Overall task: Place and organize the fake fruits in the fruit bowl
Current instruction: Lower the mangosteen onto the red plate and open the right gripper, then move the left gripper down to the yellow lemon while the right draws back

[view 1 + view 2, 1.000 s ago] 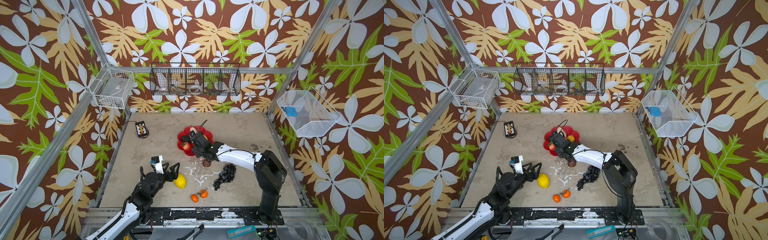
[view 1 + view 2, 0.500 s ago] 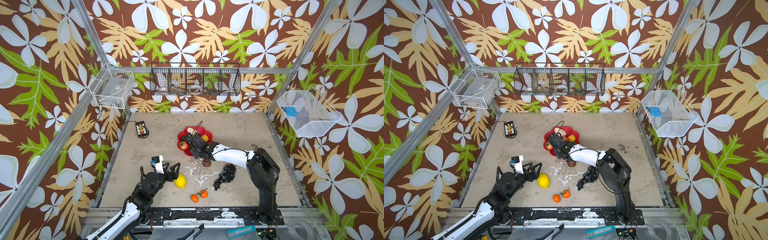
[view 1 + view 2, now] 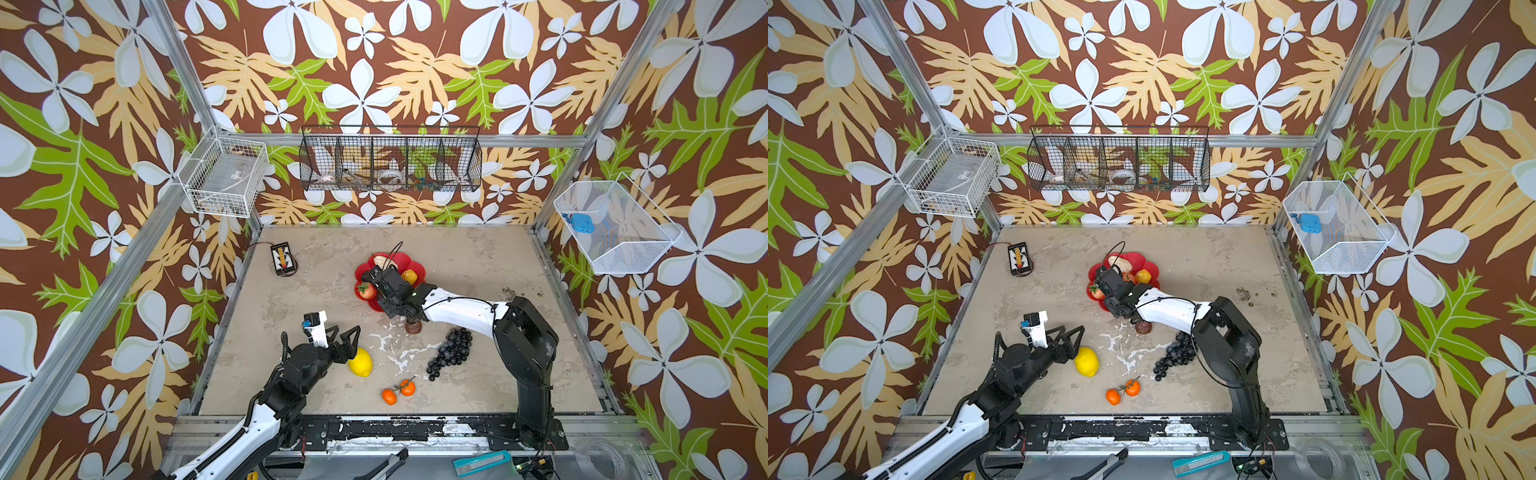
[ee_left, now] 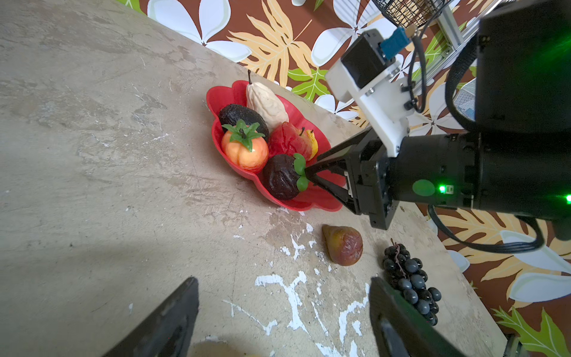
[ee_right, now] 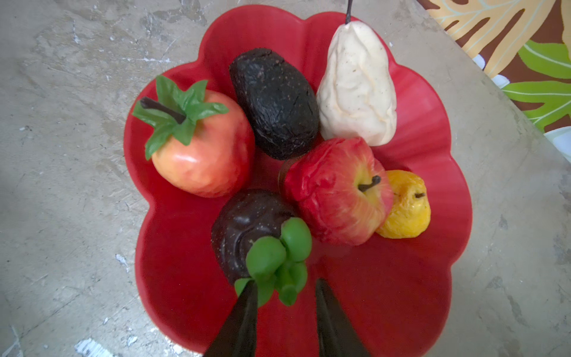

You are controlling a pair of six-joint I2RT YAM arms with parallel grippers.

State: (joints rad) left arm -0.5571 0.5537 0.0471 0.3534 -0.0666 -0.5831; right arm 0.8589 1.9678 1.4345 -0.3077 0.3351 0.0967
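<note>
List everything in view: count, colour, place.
fruit bowl: one, red, far middle of table
pear: one, beige, in bowl
avocado: one, dark, in bowl
apple: one, red, in bowl
leafy fruit: one, orange-red, in bowl
small fruit: one, yellow, beside apple
dark fruit: one, purple-black, in bowl
brown fruit: one, brown, table near bowl
grape bunch: one, black, on table
lemon: one, yellow, beside left pincer
oranges: two, orange, table front
wire baskets: three, two white, one black, on walls
left pincer: one, black, open
right pincer: one, black, open at dark fruit's leaves
</note>
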